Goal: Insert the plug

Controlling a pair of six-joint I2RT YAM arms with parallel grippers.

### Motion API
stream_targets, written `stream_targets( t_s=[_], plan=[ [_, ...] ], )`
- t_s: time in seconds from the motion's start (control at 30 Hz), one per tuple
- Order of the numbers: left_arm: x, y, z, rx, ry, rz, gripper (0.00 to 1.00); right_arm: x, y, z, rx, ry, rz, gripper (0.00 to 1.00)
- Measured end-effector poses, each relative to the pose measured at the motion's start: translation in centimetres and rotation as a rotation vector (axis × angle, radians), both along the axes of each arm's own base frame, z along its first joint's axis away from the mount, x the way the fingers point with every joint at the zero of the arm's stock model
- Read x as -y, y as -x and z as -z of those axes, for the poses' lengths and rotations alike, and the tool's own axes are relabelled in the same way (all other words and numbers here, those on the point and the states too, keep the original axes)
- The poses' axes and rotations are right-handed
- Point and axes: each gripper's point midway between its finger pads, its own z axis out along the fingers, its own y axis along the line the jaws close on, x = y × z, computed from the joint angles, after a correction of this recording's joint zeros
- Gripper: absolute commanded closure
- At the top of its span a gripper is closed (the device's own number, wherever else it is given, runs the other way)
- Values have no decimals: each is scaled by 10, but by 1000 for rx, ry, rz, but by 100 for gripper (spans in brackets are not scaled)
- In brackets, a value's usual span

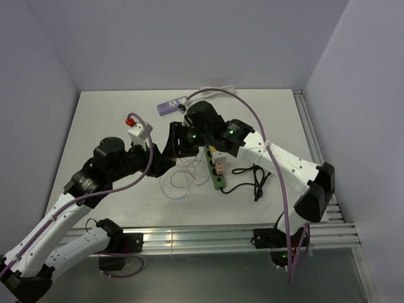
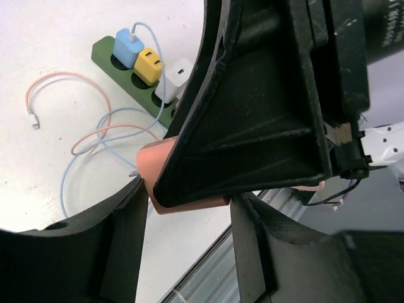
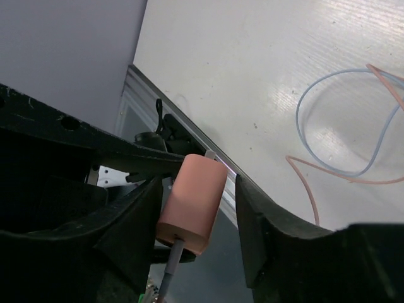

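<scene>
Clamping the pink charger plug (image 3: 192, 202) in mid-air, the left gripper (image 2: 189, 192) meets the right gripper (image 3: 199, 189), whose narrow-set jaws bracket the same plug, a firm grip impossible to tell, while beneath both the green power strip (image 2: 107, 53), carrying blue, yellow and white chargers (image 2: 150, 63), lies on the counter (image 2: 50, 25).
</scene>
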Motion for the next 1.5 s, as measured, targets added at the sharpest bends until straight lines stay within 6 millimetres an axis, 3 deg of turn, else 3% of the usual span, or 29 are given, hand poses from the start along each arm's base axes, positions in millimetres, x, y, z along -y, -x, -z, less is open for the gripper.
stream_targets(
  t_s=[0.07, 0.17, 0.2, 0.23, 0.3, 0.33, 0.37, 0.4, 0.6, 0.73, 0.87, 1.03, 1.17, 1.33, 1.5],
  plan=[
    [-1, 0, 5, -10, -16, -10, 92, -2, 2, 2, -8, -19, -3, 59],
    [-4, -2, 8, -14, -34, -33, 81, -3, 3, 7, -16, -27, 3, 100],
    [-4, -2, 9, -18, -35, -36, 74, -4, 3, 8, -23, -33, 5, 100],
    [-5, -3, 9, -17, -36, -43, 56, -5, 2, 8, -21, -38, 7, 100],
    [-6, -4, 9, -21, -34, -59, 39, -6, 1, 8, -14, -46, 8, 100],
    [-7, -4, 8, -20, -33, -66, 14, -7, 1, 7, -9, -52, 6, 100],
    [-9, -6, 7, -17, -29, -81, 3, -6, 1, 8, -4, -50, 4, 100],
    [-10, -6, 5, -11, -23, -91, 1, -4, 2, 10, -3, -46, 1, 100],
    [-24, 7, -19, 40, 50, -124, 1, 14, 7, 26, 10, -45, -41, 100],
    [-29, 23, -35, 78, 105, -100, 1, 29, 15, 24, 35, -109, -127, 100],
    [-20, 40, -46, 85, 164, -2, 7, 38, 38, -8, 142, -242, -292, 100],
    [2, 64, -46, 64, 243, 183, 22, 56, 88, -61, 339, -426, -508, 100],
    [14, 79, -48, 46, 289, 299, 34, 66, 116, -87, 440, -516, -625, 100],
    [21, 89, -62, 68, 338, 384, 47, 63, 116, -79, 435, -522, -623, 100],
    [24, 92, -68, 80, 369, 418, 53, 57, 110, -68, 364, -534, -559, 100]
  ],
)
